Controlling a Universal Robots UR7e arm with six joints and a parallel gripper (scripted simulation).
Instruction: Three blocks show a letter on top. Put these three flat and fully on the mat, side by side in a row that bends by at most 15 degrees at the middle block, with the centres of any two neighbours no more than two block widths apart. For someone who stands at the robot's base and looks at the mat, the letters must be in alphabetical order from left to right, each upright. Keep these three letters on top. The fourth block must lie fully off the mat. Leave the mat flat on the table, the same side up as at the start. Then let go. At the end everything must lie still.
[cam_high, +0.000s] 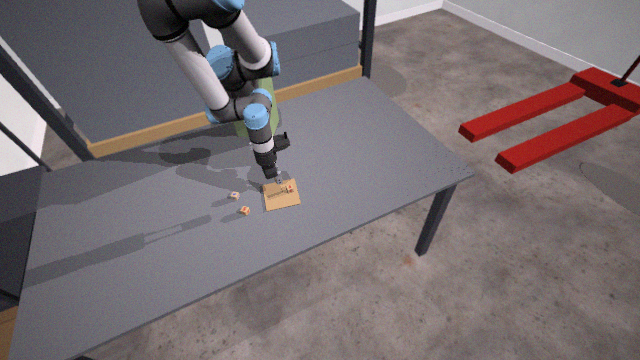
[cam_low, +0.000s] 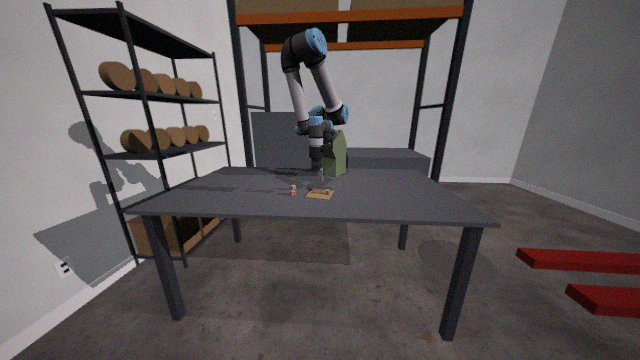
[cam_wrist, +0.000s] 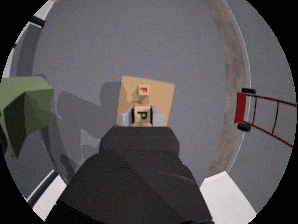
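Note:
My gripper (cam_high: 278, 180) (cam_low: 321, 176) (cam_wrist: 142, 111) is shut on a wooden block with a dark P (cam_wrist: 142, 114), held raised above the mat. The tan mat (cam_high: 285, 202) (cam_low: 314, 196) (cam_wrist: 164, 95) lies flat on the table. A block with a red F (cam_high: 289, 188) (cam_low: 327, 192) (cam_wrist: 144, 90) lies on the mat, letter up. In the wrist view both letters have their tops toward the upper edge. A block with a bluish mark (cam_high: 234, 195) (cam_low: 293, 187) and one with a red mark (cam_high: 244, 210) (cam_low: 293, 193) lie off the mat; their letters are unreadable.
The grey table (cam_high: 350, 150) (cam_low: 400, 200) carries the mat and blocks. The green base pedestal (cam_low: 335, 155) (cam_wrist: 30, 100) stands behind the arm. The two loose blocks lie left of the mat in the top and exterior views. A red forked cart (cam_high: 550, 115) stands on the floor beyond the table.

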